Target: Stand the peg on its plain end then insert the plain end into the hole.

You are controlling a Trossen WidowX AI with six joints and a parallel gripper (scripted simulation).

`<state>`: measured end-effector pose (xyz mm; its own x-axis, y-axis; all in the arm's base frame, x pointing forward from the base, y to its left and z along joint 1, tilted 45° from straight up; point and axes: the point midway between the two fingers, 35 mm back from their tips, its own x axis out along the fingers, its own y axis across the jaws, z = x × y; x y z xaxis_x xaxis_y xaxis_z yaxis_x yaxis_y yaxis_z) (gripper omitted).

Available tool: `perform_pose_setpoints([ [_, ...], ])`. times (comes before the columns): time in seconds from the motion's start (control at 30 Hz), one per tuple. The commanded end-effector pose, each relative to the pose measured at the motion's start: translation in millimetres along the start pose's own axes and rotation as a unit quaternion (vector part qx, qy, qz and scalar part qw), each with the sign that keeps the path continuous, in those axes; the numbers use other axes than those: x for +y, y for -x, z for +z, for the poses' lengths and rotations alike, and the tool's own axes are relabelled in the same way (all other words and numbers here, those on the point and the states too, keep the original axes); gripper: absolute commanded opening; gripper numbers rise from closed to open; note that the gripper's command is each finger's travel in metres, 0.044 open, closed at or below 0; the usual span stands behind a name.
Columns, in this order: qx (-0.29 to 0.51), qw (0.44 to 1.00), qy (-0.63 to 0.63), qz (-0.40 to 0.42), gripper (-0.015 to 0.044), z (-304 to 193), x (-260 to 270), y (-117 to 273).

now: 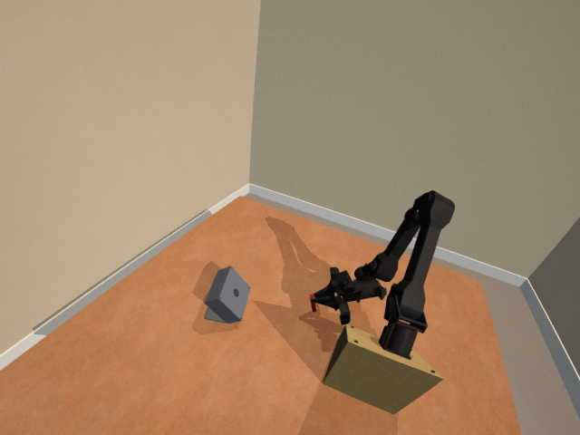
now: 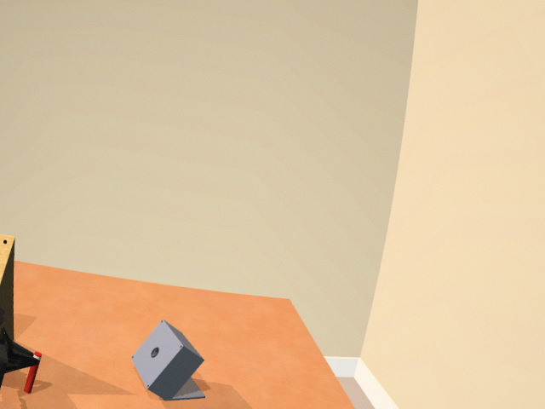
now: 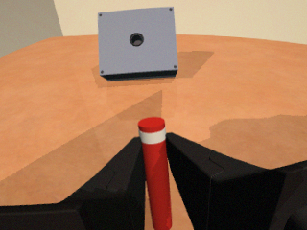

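A red peg has its white-banded end up and its plain end down. It leans slightly in the exterior view. My gripper is shut on the peg just below the white band, with the fingers reaching it from the side, nearly level. Whether the plain end touches the table is hard to tell. The grey sloped panel stands apart from the peg, its face towards the arm. Its one hole shows dark and empty.
The arm's wooden base block stands behind the gripper. The panel's foot plate rests on the orange table. Walls rise beyond the table's edges.
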<state>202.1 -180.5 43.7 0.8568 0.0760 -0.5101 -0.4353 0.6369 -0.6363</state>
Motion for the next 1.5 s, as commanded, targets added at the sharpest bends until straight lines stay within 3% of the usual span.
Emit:
perform_pose_setpoints([
  [0.0,-0.015,1.0,0.002,-0.001,0.005,-0.5,-1.1,2.0],
  [0.23,-0.045,0.999,0.002,-0.001,0.005,-2.8,-1.0,6.0],
  [1.47,-0.041,0.999,-0.009,0.0,0.005,-10.0,1.1,10.6],
])
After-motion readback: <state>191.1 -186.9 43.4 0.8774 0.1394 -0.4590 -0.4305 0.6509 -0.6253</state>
